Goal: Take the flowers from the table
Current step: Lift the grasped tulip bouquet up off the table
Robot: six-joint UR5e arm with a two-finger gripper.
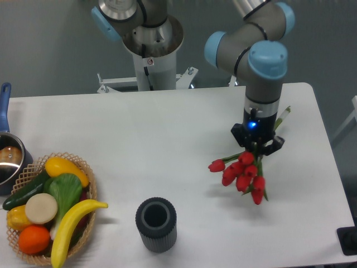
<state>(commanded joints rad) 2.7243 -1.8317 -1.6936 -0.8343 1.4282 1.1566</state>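
the tool [257, 146] holds the flowers [241, 170] above the surface [167, 139], its fingers closed on the stems. buds splay just below it. light, soft, crushable: hold the tied stems, not the buds.

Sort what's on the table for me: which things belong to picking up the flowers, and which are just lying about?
Part of the job:
- flowers, red tulip bunch at the right
- gripper, closed on their stems
- table

Just lying about:
- wicker basket of fruit and vegetables, front left
- dark ribbed cylinder, upright, front centre
- blue-handled pot, left edge
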